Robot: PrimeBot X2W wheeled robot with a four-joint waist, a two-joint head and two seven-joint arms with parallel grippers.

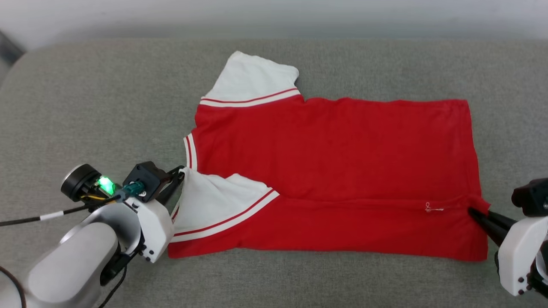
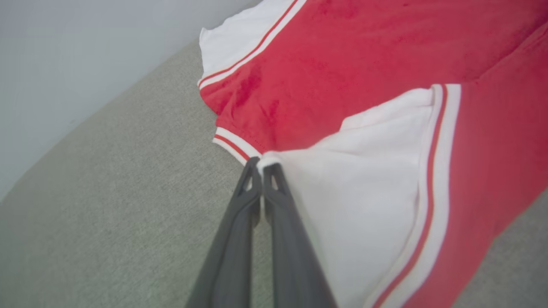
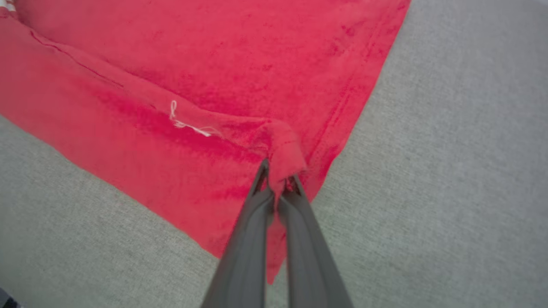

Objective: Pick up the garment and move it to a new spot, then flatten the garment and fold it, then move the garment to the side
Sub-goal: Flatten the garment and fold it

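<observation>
**A:** What did the move turn on?

**B:** The way the garment [image 1: 334, 171] lay. It was spread on the grey fabric-covered desk [image 1: 107, 94] with its long axis running across the robot's front, collar end to the robot's left and hem end to its right. The near long side was folded up over the red body, so a fold edge ran the whole length of the garment.

**A:** And the arms?

**B:** One was at each end of that edge. The left arm [image 1: 77, 256] sat low off the collar end and the right arm [image 1: 520, 252] off the hem end. Both pointed inward at the garment, so neither was the nearer one.

**A:** And the claws?

**B:** The left claw [image 1: 182, 173] was pressed together on the tip of the near white sleeve [image 1: 209, 201], just beside the collar trim. The right claw [image 1: 473, 211] was pinching a small bunch of red cloth at the hem corner of the folded flap. A loose white thread [image 1: 432, 208] lay on the garment just inside that pinch.

**A:** What next, would you say?

**B:** Probably both ends should travel together, square to the long axis. If one claw led, the flap would skew.
</observation>
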